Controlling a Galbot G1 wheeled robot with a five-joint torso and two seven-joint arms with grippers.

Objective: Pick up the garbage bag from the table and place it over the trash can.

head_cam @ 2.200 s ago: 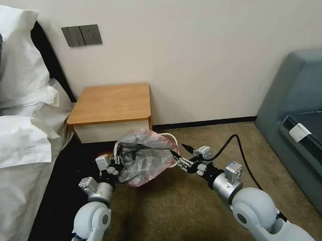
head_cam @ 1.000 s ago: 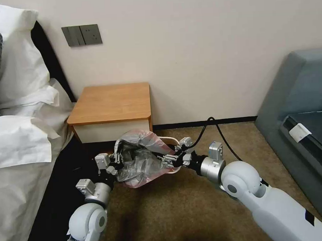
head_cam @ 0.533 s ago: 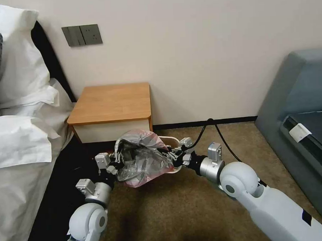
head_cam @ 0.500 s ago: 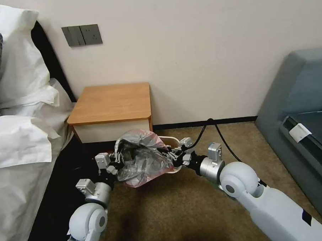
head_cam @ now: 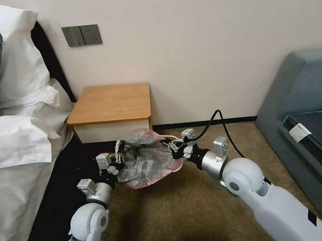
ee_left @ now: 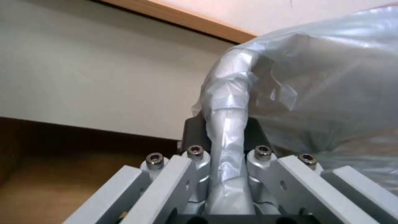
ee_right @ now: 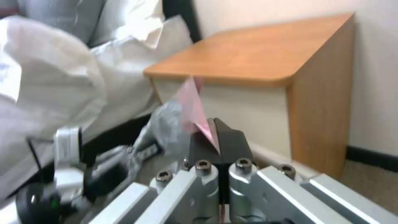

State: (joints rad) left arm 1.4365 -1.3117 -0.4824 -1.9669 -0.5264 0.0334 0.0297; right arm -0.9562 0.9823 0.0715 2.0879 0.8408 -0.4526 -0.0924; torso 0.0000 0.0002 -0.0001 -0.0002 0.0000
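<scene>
- Bedroom corner: tan carpet [head_cam: 193, 204], cream wall, bed with white linen on the robot's left, grey-blue sofa on its right.
- table [head_cam: 110, 103] stands against the wall, orange-brown top bare, white drawer front below; bag is off it, so the pick-up is done.
- bag [head_cam: 146, 160] hangs low in front of the table, stretched between both grippers, mouth spread wide over the can.
- can [head_cam: 177, 166] mostly hidden under the film; a bit of cream rolled rim shows at the bag's right edge, just beside the right gripper.
- left gripper [head_cam: 117, 158] holds the bag's left edge; left wrist view shows the can's rim, with film [ee_left: 228, 146] over it, clamped between the closed fingers.
- right gripper [head_cam: 170, 147] at the bag's far right edge; right wrist view shows the pink hem [ee_right: 195, 109] pinched between its dark pads [ee_right: 236, 143], jaws together on it.
- Progress, my read: late stage, bag draped above the can; left to do is seat the hem round the rim and let go. Left edge is already over the rim.
- Materials: film thin, glossy, heavily wrinkled, translucent grey with pink hem, floppy, likely to slip or tear. Can is rigid smooth plastic, rounded corners. Table top smooth wood, rounded corners. Carpet short and rough.
</scene>
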